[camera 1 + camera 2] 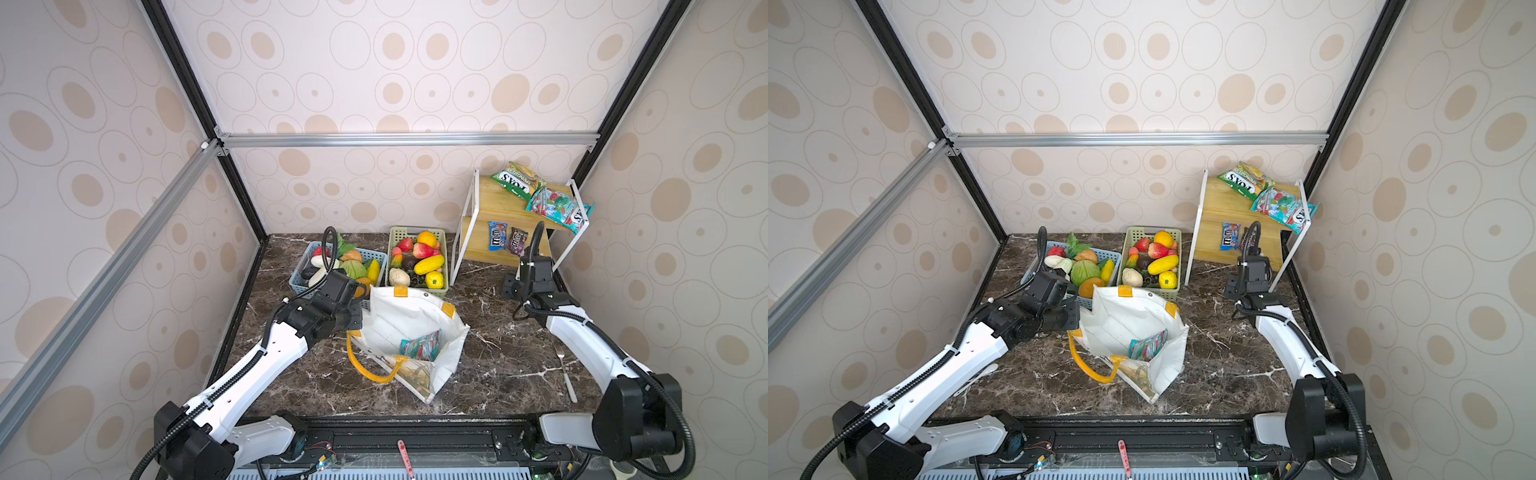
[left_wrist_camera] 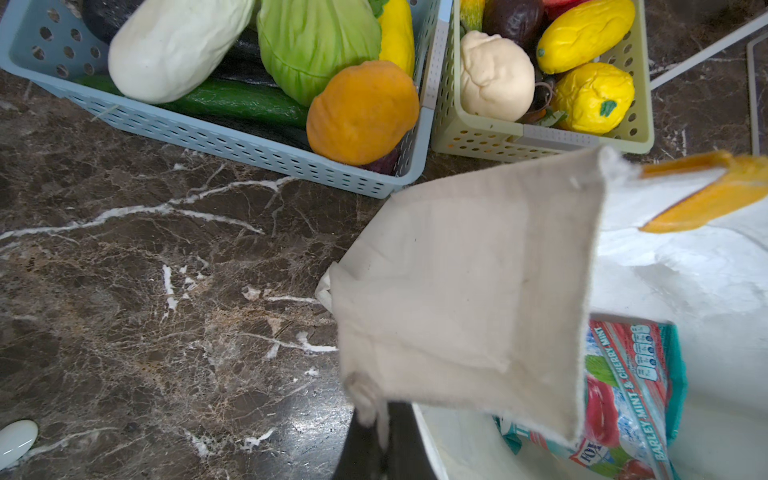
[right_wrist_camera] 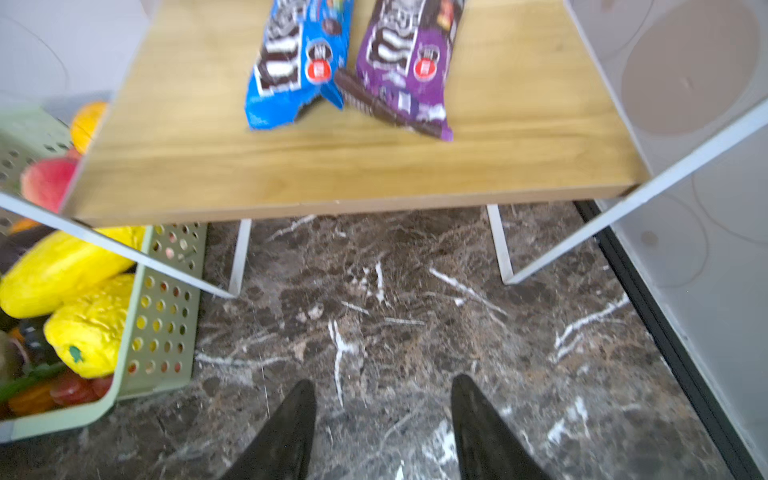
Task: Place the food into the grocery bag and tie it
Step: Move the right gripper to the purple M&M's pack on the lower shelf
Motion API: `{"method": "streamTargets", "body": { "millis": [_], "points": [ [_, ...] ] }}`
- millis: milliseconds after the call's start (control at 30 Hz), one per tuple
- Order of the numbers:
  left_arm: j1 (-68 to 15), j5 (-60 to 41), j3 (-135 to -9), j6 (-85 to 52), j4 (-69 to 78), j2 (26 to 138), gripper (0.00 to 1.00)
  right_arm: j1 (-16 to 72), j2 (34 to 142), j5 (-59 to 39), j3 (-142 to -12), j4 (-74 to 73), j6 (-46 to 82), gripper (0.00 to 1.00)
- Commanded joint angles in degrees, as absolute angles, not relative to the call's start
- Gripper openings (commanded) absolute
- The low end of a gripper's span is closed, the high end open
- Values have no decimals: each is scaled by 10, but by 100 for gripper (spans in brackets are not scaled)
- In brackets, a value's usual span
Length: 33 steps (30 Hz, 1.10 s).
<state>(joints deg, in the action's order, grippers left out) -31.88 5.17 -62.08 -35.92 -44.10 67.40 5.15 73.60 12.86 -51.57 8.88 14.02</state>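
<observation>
Pinching the rim of the grocery bag (image 1: 395,320), which stands mid-frame with a teal snack packet (image 1: 420,345) inside, the left jaws are closed, while the right jaws gape half-open and empty over the bench (image 3: 395,316) facing a purple packet (image 3: 409,62).

The counter (image 2: 166,270) looked like polished dark brown marble veined in white, glossy enough to catch glare. The grocery bag (image 2: 465,291) was matt, woven off-white cloth outside with a frayed edge, and whiter and smoother inside, where a teal packet (image 2: 631,386) of shiny, crinkled film lay. The blue basket (image 2: 232,141) and green basket (image 2: 498,137) were smooth perforated plastic. The cabbage (image 2: 316,45) and orange piece (image 2: 361,112) had dull, faintly textured plastic skins. The shelf (image 3: 332,174) was pale satin wood grain on a white painted metal frame (image 3: 582,237). Its blue packet (image 3: 299,70) and purple packet (image 3: 411,62) were glossy film. The fork (image 1: 565,370) near the counter's right edge shone like metal. The right gripper (image 3: 382,428) had matt black fingers (image 3: 286,432).
</observation>
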Motion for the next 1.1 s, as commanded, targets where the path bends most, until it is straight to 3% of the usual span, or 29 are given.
{"method": "streamTargets", "body": {
  "millis": [0, 400, 1067],
  "points": [
    [-316, 52, -634, -350, -449, 670, 0, 51, 705, 146, -470, -68, 122, 56],
    [-316, 52, -641, -359, -458, 667, 0, 45, 770, 186, -451, -203, 18, 61],
    [-316, 41, -659, -365, -460, 693, 0, 9, 864, 143, -464, -333, 25, 65]
  ]
}}
